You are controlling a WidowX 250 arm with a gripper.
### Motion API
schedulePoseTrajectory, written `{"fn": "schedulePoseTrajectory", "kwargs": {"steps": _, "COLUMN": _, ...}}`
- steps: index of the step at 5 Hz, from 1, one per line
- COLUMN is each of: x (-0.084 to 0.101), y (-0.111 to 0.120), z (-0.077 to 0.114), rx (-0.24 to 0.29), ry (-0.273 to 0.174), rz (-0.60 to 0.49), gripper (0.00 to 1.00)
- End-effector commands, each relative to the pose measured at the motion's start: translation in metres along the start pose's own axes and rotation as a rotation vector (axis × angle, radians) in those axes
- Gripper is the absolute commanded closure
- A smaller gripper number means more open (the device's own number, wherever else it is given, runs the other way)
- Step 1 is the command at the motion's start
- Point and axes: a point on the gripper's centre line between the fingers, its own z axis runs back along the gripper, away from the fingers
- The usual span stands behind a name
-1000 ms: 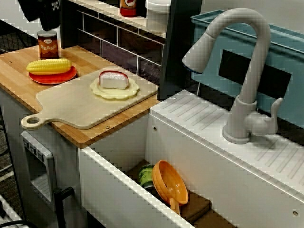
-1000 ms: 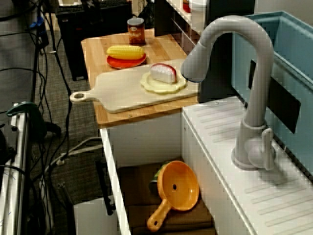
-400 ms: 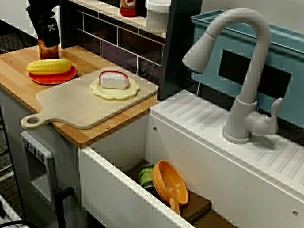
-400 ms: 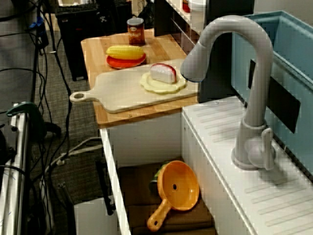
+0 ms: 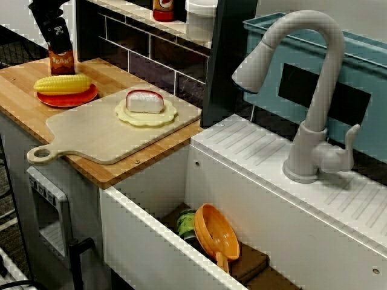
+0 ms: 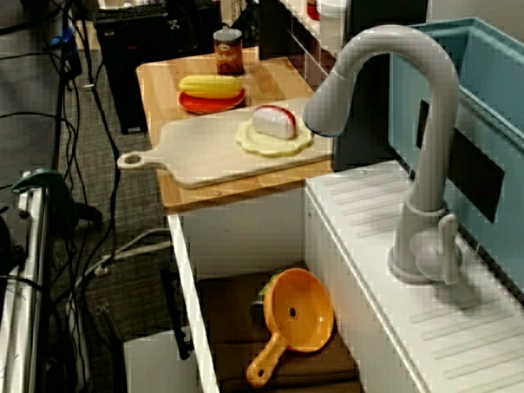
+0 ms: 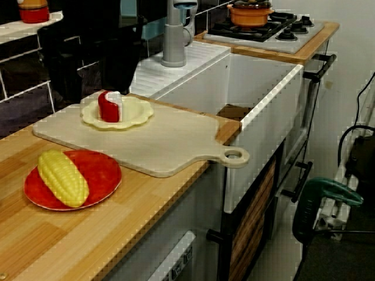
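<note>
In the view from the sink's front, my black gripper (image 5: pixel 57 36) hangs at the top left, just in front of and above a brown bean can (image 5: pixel 61 61) whose top it hides. Whether its fingers are open or shut does not show. Just before the can, a yellow corn cob (image 5: pixel 62 83) lies on a red plate (image 5: pixel 71 98). In the view along the sink, the can (image 6: pixel 228 51) stands whole at the counter's far end. The view from the counter's end holds the corn (image 7: pixel 62 177) and the gripper.
A pale cutting board (image 5: pixel 91 133) carries a scalloped cream dish (image 5: pixel 147 116) with a red-and-white wedge (image 5: pixel 144 101). The sink (image 5: pixel 242 175) holds an orange strainer (image 5: pixel 219 232) and a green can (image 5: pixel 186 222). A grey faucet (image 5: pixel 308 90) arches over it. A stove with an orange pot (image 7: pixel 251 13) lies beyond.
The gripper came down from the top left until it covered the can's top. It has since risen slightly and leaned left. Nothing else moved.
</note>
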Motion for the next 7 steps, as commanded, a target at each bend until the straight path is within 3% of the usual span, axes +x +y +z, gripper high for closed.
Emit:
{"fn": "schedulePoseTrajectory", "kwargs": {"steps": 1, "x": 0.009, "y": 0.008, "z": -0.007, "rx": 0.103, "ry": -0.063, "rz": -0.025, "gripper": 0.0}}
{"fn": "schedulePoseTrajectory", "kwargs": {"steps": 4, "x": 0.019, "y": 0.025, "z": -0.039, "rx": 0.165, "ry": -0.027, "rz": -0.026, "gripper": 0.0}}
{"fn": "schedulePoseTrajectory", "kwargs": {"steps": 5, "x": 0.019, "y": 0.032, "z": -0.046, "rx": 0.199, "ry": -0.001, "rz": -0.028, "gripper": 0.0}}
{"fn": "schedulePoseTrajectory", "kwargs": {"steps": 7, "x": 0.015, "y": 0.037, "z": -0.05, "rx": 0.216, "ry": 0.008, "rz": -0.018, "gripper": 0.0}}
